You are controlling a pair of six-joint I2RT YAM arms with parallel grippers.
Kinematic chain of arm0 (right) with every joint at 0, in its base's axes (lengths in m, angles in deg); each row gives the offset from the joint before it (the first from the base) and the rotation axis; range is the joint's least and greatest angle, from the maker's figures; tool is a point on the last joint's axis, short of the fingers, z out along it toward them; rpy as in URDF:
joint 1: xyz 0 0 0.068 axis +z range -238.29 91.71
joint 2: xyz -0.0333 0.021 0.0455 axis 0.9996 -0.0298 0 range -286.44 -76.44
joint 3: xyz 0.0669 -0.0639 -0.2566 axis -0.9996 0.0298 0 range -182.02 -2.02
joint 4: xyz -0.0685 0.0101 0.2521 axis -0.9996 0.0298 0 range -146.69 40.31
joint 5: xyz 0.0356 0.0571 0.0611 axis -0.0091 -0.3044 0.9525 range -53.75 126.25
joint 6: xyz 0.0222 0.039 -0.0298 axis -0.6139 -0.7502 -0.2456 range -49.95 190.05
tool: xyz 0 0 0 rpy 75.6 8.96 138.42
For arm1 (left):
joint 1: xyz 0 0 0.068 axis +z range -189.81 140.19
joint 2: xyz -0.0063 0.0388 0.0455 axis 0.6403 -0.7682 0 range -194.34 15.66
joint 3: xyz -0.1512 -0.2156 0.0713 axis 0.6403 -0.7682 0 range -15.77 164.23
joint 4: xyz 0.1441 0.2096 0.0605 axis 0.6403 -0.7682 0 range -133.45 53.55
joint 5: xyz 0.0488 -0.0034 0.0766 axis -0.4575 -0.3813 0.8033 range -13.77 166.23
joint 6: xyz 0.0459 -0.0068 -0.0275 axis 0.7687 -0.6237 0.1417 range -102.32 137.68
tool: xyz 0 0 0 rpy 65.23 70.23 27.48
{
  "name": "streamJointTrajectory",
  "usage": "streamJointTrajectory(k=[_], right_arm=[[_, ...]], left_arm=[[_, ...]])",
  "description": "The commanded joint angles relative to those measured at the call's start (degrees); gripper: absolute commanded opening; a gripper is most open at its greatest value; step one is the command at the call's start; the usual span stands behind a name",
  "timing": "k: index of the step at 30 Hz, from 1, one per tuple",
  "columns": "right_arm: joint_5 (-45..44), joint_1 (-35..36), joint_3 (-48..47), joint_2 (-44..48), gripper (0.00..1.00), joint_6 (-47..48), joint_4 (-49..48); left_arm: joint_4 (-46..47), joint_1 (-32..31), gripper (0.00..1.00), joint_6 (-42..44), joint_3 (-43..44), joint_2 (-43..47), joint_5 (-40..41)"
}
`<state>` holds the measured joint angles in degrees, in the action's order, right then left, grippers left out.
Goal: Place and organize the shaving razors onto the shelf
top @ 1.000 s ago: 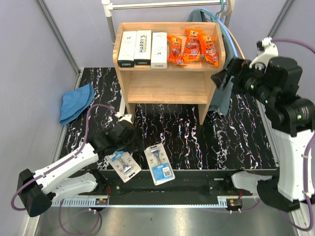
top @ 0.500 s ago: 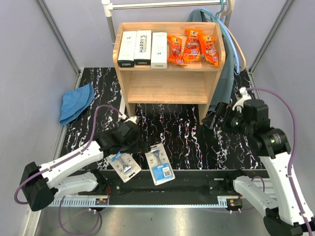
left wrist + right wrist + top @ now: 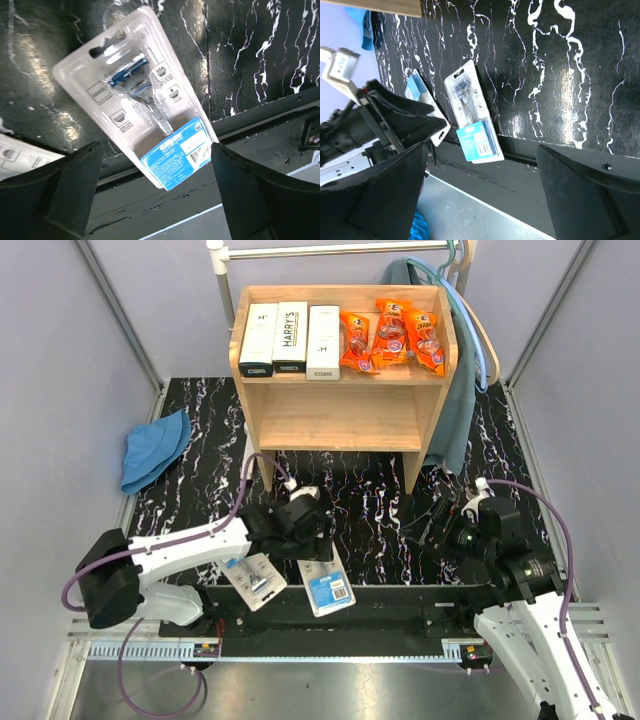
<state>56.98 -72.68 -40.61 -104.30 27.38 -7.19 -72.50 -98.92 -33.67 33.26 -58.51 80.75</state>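
Three white boxes (image 3: 290, 338) and three orange pouches (image 3: 392, 338) lie on the top tier of the wooden shelf (image 3: 340, 420). Two blister cards lie at the table's near edge: the left one (image 3: 255, 582) and the right one (image 3: 330, 588). My left gripper (image 3: 315, 543) is open and hovers over the top of the right card; in the left wrist view that card (image 3: 135, 95) lies just beyond the gripper (image 3: 157, 192). My right gripper (image 3: 425, 527) is open and empty, low over the table to the right. The right wrist view shows its gripper (image 3: 480, 195) and the right card (image 3: 470, 120).
A blue cloth hat (image 3: 155, 447) lies at the table's left. A metal rail (image 3: 300, 250) runs behind the shelf, with a grey-blue garment (image 3: 460, 390) hanging at the shelf's right side. The lower shelf tier holds nothing. A black rail (image 3: 380, 615) borders the near edge.
My left gripper moved right, from over the left card to over the right card. My right arm swung down from beside the shelf to low over the table's right front.
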Motion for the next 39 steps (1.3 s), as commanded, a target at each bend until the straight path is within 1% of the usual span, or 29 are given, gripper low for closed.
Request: streamJointTrajectory(k=[1, 7, 8, 10, 11, 14, 15, 20, 22, 26, 27, 28, 31, 32, 39], right_arm=[[1.77, -0.15, 1.05, 1.40, 0.99, -2.59, -3.53], [2.21, -0.15, 1.94, 1.58, 0.99, -2.68, -3.70], [2.30, -0.15, 1.94, 1.66, 0.99, -2.68, -3.70], [2.38, -0.24, 2.03, 1.75, 0.99, -2.76, -3.70], [2.56, -0.15, 2.20, 2.01, 0.99, -2.85, -3.70], [2.91, -0.15, 2.73, 2.63, 0.98, -3.11, -3.70], [3.00, -0.15, 2.90, 2.81, 0.98, -3.20, -3.70], [3.79, -0.15, 4.40, 4.47, 0.98, -3.82, -3.62], [4.05, -0.15, 5.27, 4.91, 0.97, -4.08, -3.70], [4.49, -0.15, 6.24, 5.62, 0.97, -4.52, -3.79], [4.75, -0.24, 6.42, 5.71, 0.96, -4.43, -3.97], [4.93, -0.15, 6.51, 5.71, 0.96, -4.43, -3.97], [6.16, -0.24, 6.68, 5.53, 0.97, -3.91, -4.49], [6.77, -0.15, 6.86, 5.45, 0.97, -3.91, -4.84], [8.80, -0.15, 7.82, 4.92, 0.98, -3.82, -6.43]], left_arm=[[3.09, -1.53, 0.89, -1.73, 2.82, -2.90, -0.03], [6.61, -3.29, 0.79, -2.52, 2.91, -9.31, -1.00], [7.04, -3.46, 0.74, -2.70, 2.73, -10.02, -1.08], [8.71, -3.90, 0.69, -3.05, 2.64, -12.04, -1.26], [9.15, -3.91, 0.63, -2.96, 2.64, -12.75, -1.26], [9.95, -4.17, 0.58, -3.49, 3.08, -15.21, -0.56], [9.95, -4.26, 0.53, -3.84, 3.17, -15.56, -0.21], [9.95, -4.26, 0.47, -5.51, 2.91, -16.53, 2.07], [10.04, -4.17, 0.43, -6.48, 2.38, -16.71, 3.04], [10.13, -4.26, 0.38, -6.57, 2.55, -18.90, 3.22], [10.13, -4.26, 0.34, -6.57, 2.64, -19.34, 3.05], [10.21, -4.26, 0.26, -6.57, 2.73, -20.21, 2.87], [10.39, -4.26, 0.10, -6.74, 2.56, -20.93, 2.87], [10.48, -4.26, 0.00, -7.00, 2.56, -20.84, 2.96], [9.95, -4.26, 0.00, -7.01, 2.29, -17.33, 4.01]])
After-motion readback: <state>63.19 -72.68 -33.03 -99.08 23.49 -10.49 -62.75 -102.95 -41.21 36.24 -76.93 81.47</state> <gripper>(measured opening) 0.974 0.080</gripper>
